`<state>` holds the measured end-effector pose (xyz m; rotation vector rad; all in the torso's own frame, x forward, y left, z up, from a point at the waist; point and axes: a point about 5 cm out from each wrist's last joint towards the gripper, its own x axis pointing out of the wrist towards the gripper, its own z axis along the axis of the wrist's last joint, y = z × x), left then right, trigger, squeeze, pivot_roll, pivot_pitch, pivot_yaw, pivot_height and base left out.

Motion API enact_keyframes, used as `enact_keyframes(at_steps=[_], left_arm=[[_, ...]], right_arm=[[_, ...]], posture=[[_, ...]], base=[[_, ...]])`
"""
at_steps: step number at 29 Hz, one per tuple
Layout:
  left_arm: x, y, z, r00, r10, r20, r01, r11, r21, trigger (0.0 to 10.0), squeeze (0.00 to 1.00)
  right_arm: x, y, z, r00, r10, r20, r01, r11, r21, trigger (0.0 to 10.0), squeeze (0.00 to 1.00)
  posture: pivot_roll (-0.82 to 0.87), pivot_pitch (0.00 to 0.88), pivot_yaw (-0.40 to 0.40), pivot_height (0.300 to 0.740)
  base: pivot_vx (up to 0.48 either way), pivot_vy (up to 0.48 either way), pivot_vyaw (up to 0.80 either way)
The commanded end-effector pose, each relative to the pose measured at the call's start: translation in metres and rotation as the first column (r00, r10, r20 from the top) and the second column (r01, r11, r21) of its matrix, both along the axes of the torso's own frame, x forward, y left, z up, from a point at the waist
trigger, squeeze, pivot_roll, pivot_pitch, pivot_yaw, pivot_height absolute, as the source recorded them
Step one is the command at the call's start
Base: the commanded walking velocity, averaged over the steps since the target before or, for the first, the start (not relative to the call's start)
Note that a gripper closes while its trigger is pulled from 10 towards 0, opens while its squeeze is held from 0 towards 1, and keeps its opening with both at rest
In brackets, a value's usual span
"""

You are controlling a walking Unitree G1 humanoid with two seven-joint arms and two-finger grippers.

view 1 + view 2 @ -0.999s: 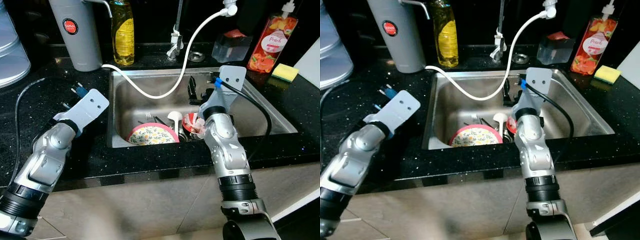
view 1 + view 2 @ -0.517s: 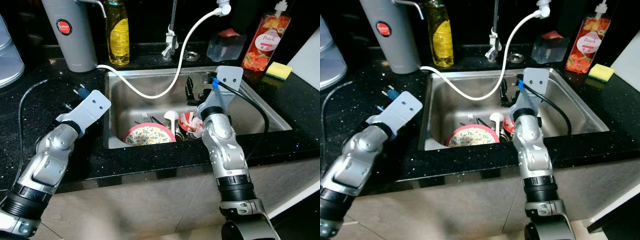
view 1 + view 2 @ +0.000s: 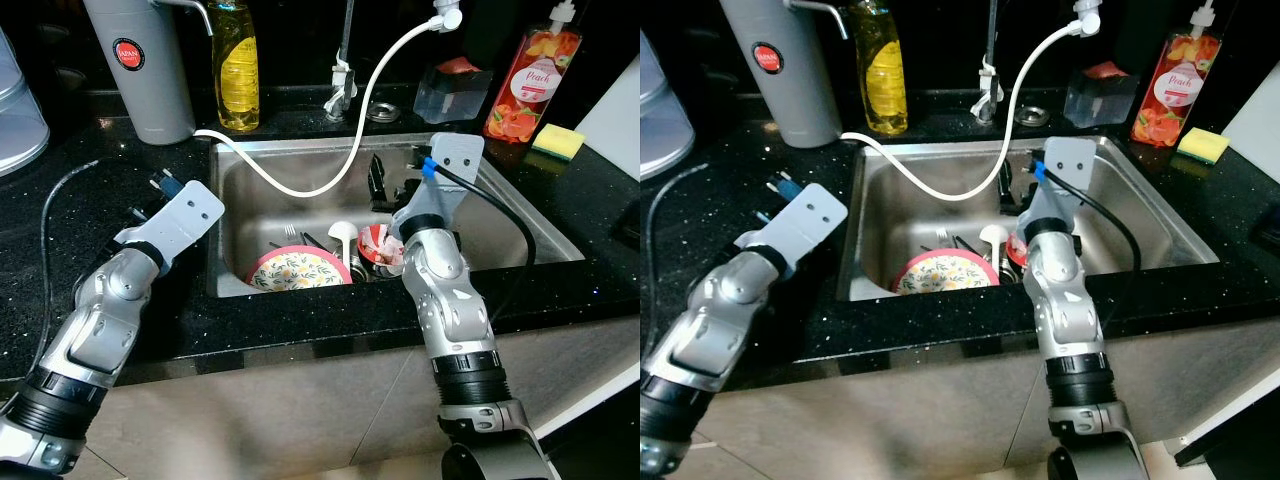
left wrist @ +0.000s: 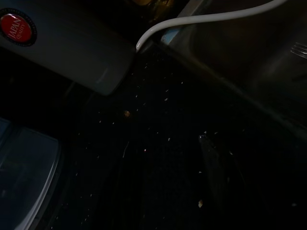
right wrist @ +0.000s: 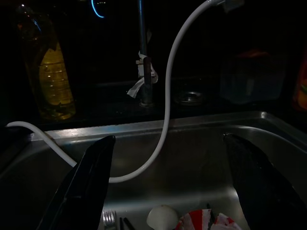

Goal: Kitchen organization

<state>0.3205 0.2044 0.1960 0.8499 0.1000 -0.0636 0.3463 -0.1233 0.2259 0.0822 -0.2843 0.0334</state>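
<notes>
Black speckled desk (image 3: 330,320) with inset steel sink (image 3: 500,215), grey canister (image 3: 140,65), yellow oil bottle (image 3: 238,65), peach soap bottle (image 3: 520,85), yellow sponge (image 3: 559,142) on it

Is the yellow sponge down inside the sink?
No, the yellow sponge sits up on the black counter, right of the sink.

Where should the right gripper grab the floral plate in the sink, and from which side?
Grip the floral plate by its raised pink rim at the top edge. It leans tilted against the sink front wall, cutlery crowding its right. The right gripper, open above the basin, could likely descend from above.
</notes>
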Motion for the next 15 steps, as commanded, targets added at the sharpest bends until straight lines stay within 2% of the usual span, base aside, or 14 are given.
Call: enact_keyframes(at_steps=[1,15], left_arm=[[0.0021,-0.0025,-0.0035,1.000,0.001,-0.018,-0.001,1.000,-0.005,10.0,0.00],[0.0038,-0.0052,-0.0038,1.000,0.000,-0.018,-0.001,1.000,-0.005,10.0,0.00]], right_arm=[[-0.0021,-0.0017,0.0016,1.000,-0.006,0.006,0.006,1.000,-0.007,10.0,0.00],[-0.0023,0.0013,0.0011,1.000,0.003,0.005,-0.003,1.000,-0.009,10.0,0.00]], posture=[[0.08,0.000,0.011,0.740],[0.09,0.000,0.004,0.740]], base=[[0.000,0.000,0.00],[0.000,0.000,0.00]])
